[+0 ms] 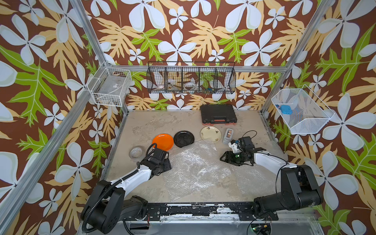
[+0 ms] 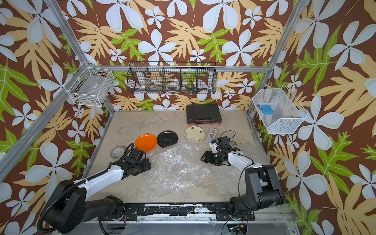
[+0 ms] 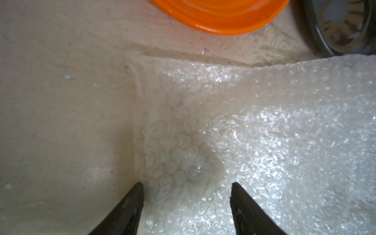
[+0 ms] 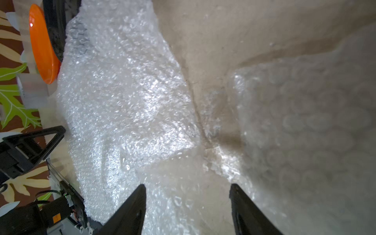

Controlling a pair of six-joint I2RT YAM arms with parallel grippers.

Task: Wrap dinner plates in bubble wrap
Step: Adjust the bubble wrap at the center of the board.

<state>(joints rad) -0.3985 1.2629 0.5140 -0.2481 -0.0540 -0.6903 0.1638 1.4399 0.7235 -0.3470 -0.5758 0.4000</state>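
1. The left fingers (image 3: 126, 211) are spread apart and grasp nothing. In the left wrist view their tips straddle the edge of the bubble wrap (image 3: 264, 142), one tip over bare desk (image 3: 61, 122) and the other over the sheet.
2. The right fingers (image 4: 128, 211) are likewise released, apart and empty. They sit low over bubble wrap where a crinkled sheet meets a flatter one.
3. In both top views the bubble wrap (image 1: 195, 162) lies loose on the desk in the lower middle of the frame, between the two arms. The left fingers are at its left edge and the right fingers at its upper right.
4. Just above the wrap, at mid-frame, three unwrapped plates sit in a row from left to right: the orange plate (image 1: 162, 141), the black plate (image 1: 183, 139) and the cream plate (image 1: 210, 134). The wrap's upper edge comes close to the black and cream ones.
5. A tape roll (image 1: 136, 152) lies left of the left wrist. A tape dispenser (image 1: 228, 136) stands right of the cream plate, and a black case (image 1: 218, 114) rests above them.
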